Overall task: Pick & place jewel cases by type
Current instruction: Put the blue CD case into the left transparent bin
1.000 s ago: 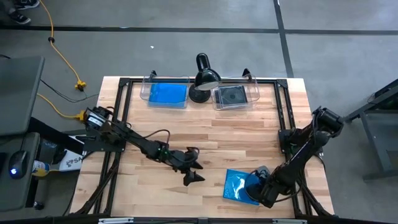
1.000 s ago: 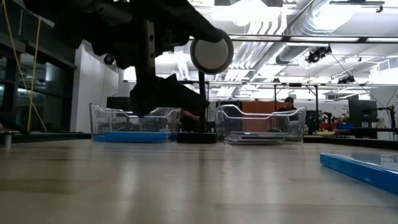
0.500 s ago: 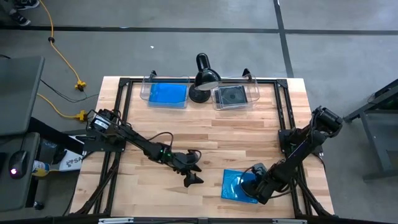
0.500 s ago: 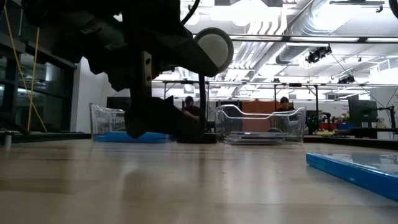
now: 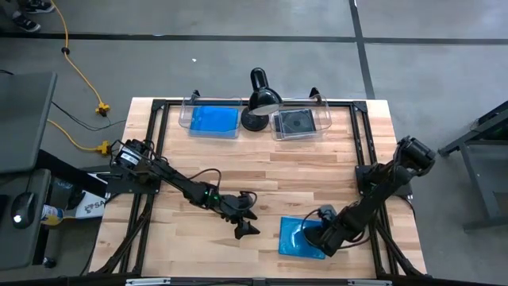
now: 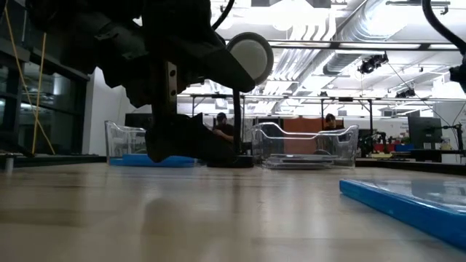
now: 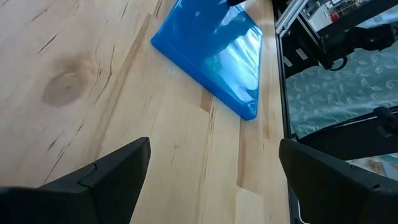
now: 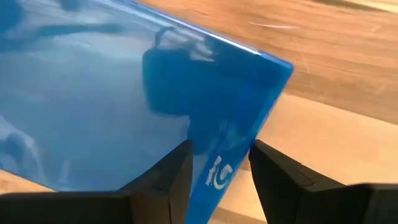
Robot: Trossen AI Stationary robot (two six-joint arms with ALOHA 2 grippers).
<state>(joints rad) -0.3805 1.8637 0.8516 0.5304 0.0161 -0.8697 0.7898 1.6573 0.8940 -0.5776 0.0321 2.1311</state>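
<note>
A bright blue jewel case (image 5: 294, 238) sits near the table's near edge, right of centre; it also shows in the low view (image 6: 411, 204) and the left wrist view (image 7: 217, 59). My right gripper (image 5: 317, 236) is at the case's right side, part open. My left gripper (image 5: 247, 214) hovers open just left of the case, its fingers (image 7: 118, 171) wide apart and pointing at it. A far-left clear bin (image 5: 213, 119) holds blue cases. A far-right clear bin (image 5: 296, 123) holds a dark case. My right gripper (image 8: 221, 180) slides the blue case at its right edge (image 8: 224, 165), near a corner, its fingertips at the case's top. It comes slanting down from the table's right. The case lies flat on the table.
A black desk lamp (image 5: 258, 99) stands between the two bins at the far edge. A black frame (image 5: 361, 159) runs along the table's sides. Bare wood lies across the table's middle. People show in the room beyond the bins.
My right gripper has moved toward the table's left, and the blue case has moved left along the table with it. My left gripper dropped lower toward the table early on, then kept still, staying open.
</note>
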